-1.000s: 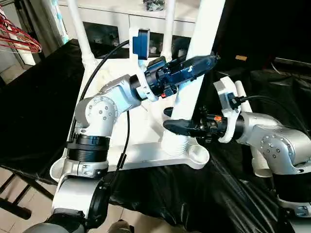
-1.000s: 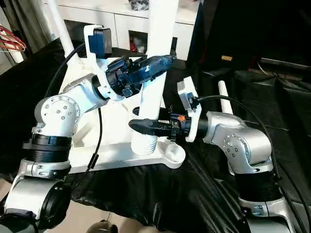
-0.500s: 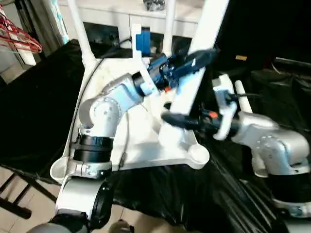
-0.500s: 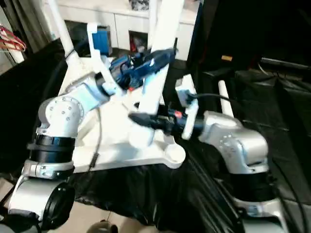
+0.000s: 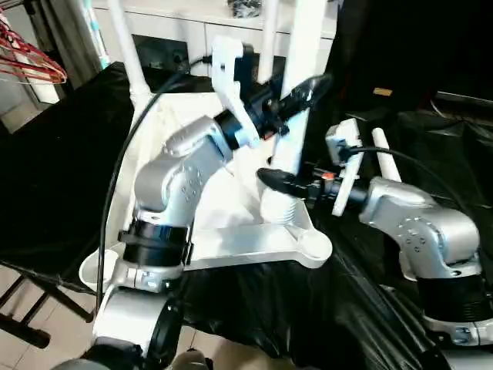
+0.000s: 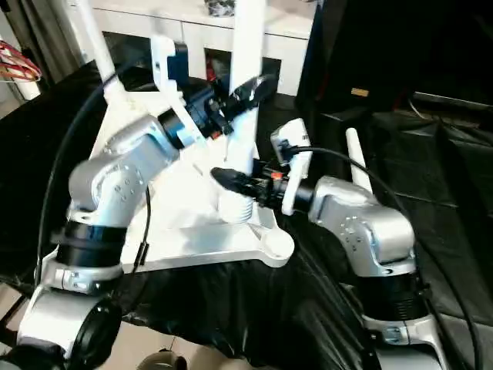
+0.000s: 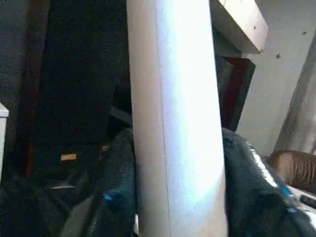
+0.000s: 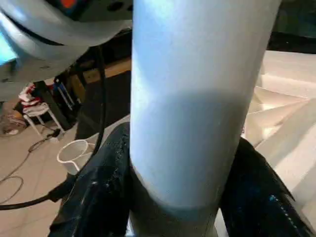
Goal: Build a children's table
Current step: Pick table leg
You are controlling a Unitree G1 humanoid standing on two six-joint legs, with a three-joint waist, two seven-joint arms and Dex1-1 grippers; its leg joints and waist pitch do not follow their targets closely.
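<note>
The tabletop lies upside down on black sheeting, ribbed underside up. 1 leg stands upright in the socket at the tabletop's near right corner, at about 5 o'clock. The leg is clamped high up by the left hand and low down, just above the threaded base, by the right hand. 2 more legs rise at about 11 and 1 o'clock.

Both silver forearms reach forward, the left end effector above the right end effector, each clamped around the upright leg.
</note>
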